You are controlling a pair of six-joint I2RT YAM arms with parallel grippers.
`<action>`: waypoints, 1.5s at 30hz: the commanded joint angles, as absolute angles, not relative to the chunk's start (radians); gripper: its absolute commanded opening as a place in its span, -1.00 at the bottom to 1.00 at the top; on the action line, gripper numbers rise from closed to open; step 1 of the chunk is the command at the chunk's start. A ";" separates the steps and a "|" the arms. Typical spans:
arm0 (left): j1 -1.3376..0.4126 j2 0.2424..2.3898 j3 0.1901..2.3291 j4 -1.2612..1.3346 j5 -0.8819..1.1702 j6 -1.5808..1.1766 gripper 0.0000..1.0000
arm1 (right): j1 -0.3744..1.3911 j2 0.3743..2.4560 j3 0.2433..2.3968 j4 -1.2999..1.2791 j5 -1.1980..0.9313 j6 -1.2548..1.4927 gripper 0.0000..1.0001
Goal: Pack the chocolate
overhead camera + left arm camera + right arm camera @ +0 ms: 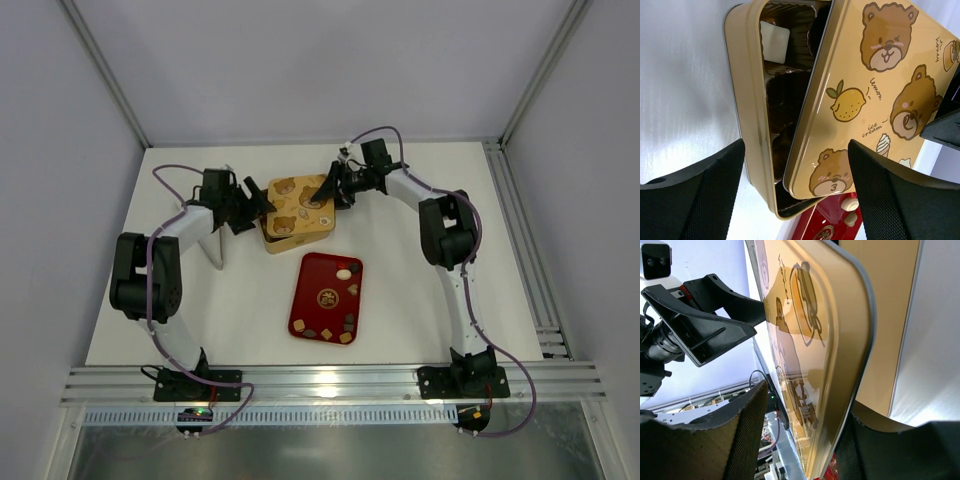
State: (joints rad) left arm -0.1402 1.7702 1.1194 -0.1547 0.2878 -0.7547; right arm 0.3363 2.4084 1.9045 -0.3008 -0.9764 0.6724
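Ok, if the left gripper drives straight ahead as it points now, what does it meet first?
Likely the gold box, at its open side under the tilted lid; the left gripper sits close, depth unclear.

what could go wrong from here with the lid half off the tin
The bear-print lid sits tilted over the gold tin, one edge between the right gripper's open fingers; it may slip onto the cream chocolate inside.
The left gripper is open around the tin's end, not clamping, so the tin could drag with the lid.
The red tray lies close; a falling lid might scatter its chocolates.
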 commanded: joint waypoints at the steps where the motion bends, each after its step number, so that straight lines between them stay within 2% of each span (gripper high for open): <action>1: -0.147 1.775 1.129 -0.153 0.288 -0.741 0.63 | 0.324 2.341 1.928 -0.354 -0.922 0.620 0.08; 14: -0.146 1.786 1.137 -0.163 0.291 -0.738 0.62 | 0.311 2.312 1.939 -0.443 -0.862 0.563 0.10; 31: -0.147 1.789 1.138 -0.164 0.299 -0.739 0.63 | 0.295 2.244 1.864 -0.408 -0.876 0.571 0.11; 45: -0.147 1.798 1.146 -0.163 0.308 -0.739 0.63 | 0.293 2.295 1.945 -0.514 -0.761 0.519 0.11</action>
